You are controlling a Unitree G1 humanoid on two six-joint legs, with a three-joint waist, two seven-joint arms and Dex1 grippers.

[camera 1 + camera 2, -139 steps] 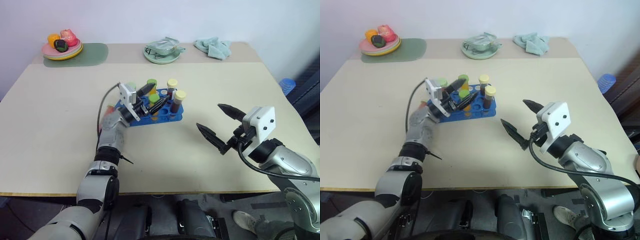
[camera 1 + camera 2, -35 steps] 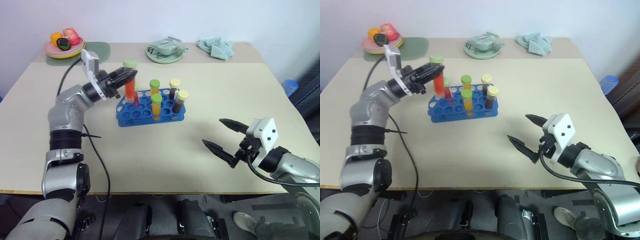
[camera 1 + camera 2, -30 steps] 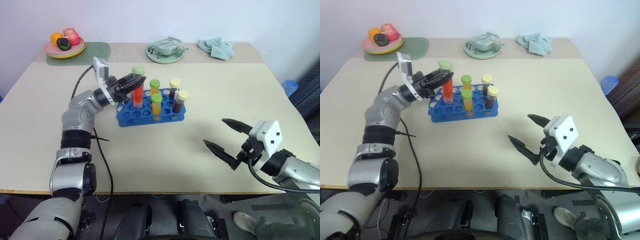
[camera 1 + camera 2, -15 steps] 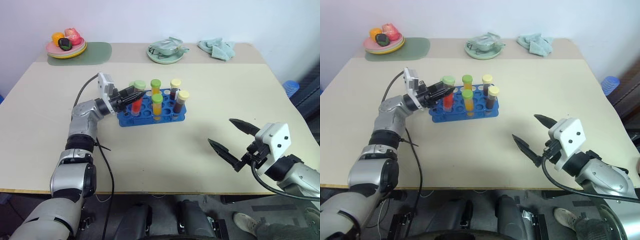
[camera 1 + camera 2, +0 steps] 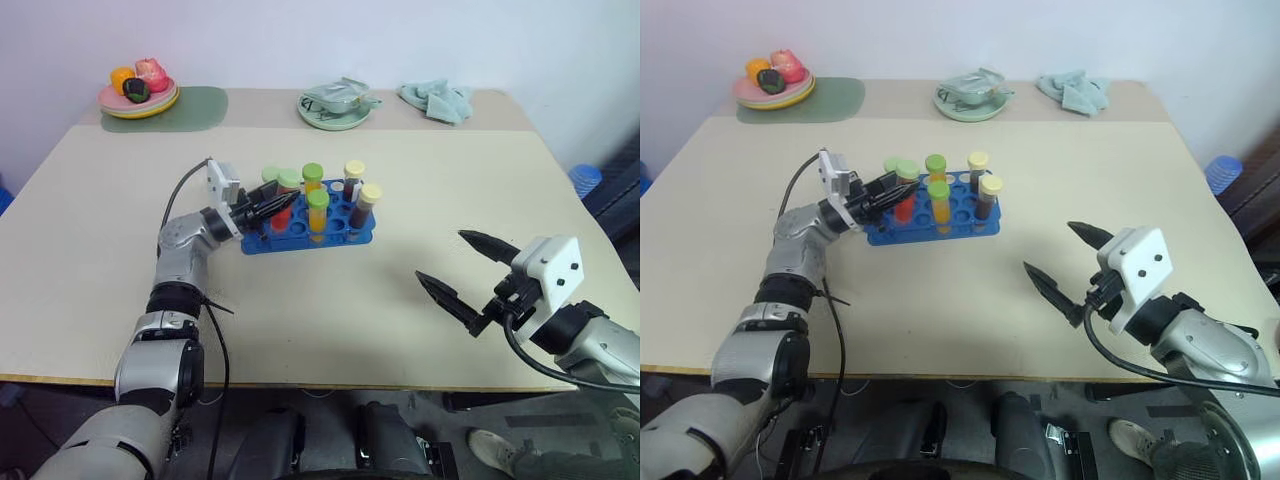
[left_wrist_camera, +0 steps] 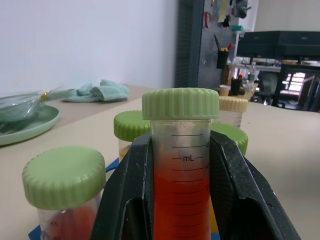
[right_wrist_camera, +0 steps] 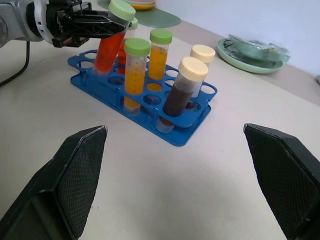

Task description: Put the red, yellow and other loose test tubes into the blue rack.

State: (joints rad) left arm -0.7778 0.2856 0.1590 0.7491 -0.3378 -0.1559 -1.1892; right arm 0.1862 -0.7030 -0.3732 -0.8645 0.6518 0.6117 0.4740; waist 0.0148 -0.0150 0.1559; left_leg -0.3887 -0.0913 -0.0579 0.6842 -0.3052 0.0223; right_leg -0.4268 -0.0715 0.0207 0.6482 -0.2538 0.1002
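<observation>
Blue rack (image 5: pixel 345 235): six tubes, one red tube (image 7: pixel 111 44) clamped by left gripper (image 5: pixel 283 200); right gripper (image 5: pixel 475 283) spread, empty.

Red test tube (image 6: pixel 181 185), clear wall under a green cap — printed graduation lines with the unit mark "mL" beside them; a further digit at the wall's edge was partly hidden by a black finger (image 6: pixel 235 190) and could not be read. Neighbouring tube with green cap (image 6: pixel 64 200) — faint graduation ticks, no legible figures. No other text was readable.
</observation>
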